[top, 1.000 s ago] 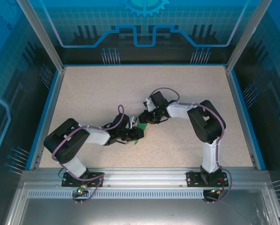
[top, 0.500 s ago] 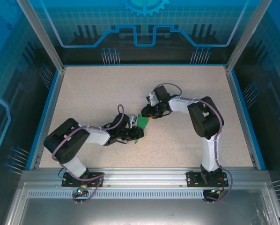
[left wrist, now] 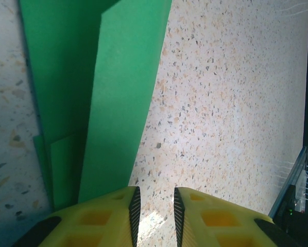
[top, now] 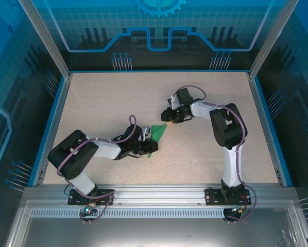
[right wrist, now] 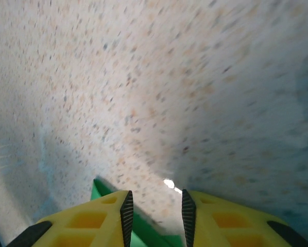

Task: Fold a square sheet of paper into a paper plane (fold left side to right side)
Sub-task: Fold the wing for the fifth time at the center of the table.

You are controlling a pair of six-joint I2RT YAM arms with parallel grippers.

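At mid-table, the folded green paper (left wrist: 123, 103) lies partly beneath the left gripper (left wrist: 155, 196), jaws narrowly parted, empty.

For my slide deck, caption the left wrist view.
Left gripper at the edge of folded green paper on a speckled table.

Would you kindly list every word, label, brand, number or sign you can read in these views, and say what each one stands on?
There is no readable text in any view.
The back panel carries a gear emblem and blue line graphics, but no letters or numbers.
The green paper is plain and unprinted.
The table is speckled and unmarked.
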